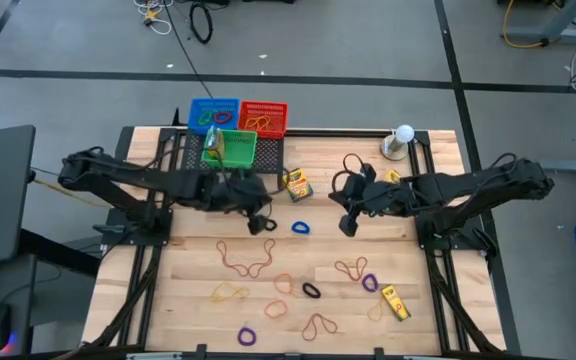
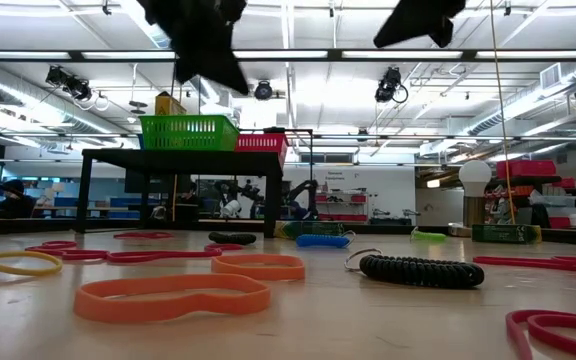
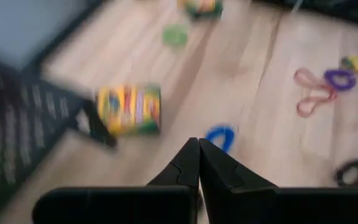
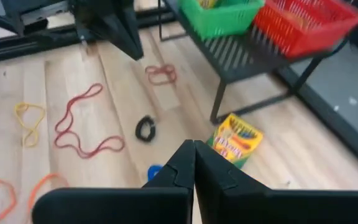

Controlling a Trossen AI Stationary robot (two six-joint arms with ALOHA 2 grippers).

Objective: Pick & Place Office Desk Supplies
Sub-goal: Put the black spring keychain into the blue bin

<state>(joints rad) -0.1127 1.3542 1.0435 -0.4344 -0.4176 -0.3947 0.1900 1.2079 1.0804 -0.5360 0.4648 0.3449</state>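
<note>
Left arm reaches in from the desk's (image 1: 438,150) left edge, left gripper (image 1: 261,222) hanging above the wood just left of centre, fingers pressed together, nothing in them. Behind it a black rack (image 1: 268,160) at the far edge carries a blue basket (image 1: 213,112), a green basket (image 1: 230,148) and a red basket (image 1: 263,118); a yellow crayon box (image 1: 215,143) sticks up out of the green one. Another crayon box (image 1: 296,184) lies on the desk just right of the rack's legs, with a blue rubber band (image 1: 300,228) a little nearer, in the gap between the two grippers. Right gripper (image 1: 348,224) hovers right of centre, fingers closed on each other and empty, its arm coming in from the right edge. Near half of the desk holds the loose bands: a long brown loop (image 1: 248,259) below the left gripper, yellow band (image 1: 230,292), orange bands (image 1: 277,308), purple band (image 1: 247,335) close to the near edge, black band (image 1: 311,291), another purple one (image 1: 370,283). Third crayon box (image 1: 395,301) sits near the right front corner. White ball on a base (image 1: 401,140) stands at the far right corner. Clear wood along the left side of the desk and between rack and ball
</note>
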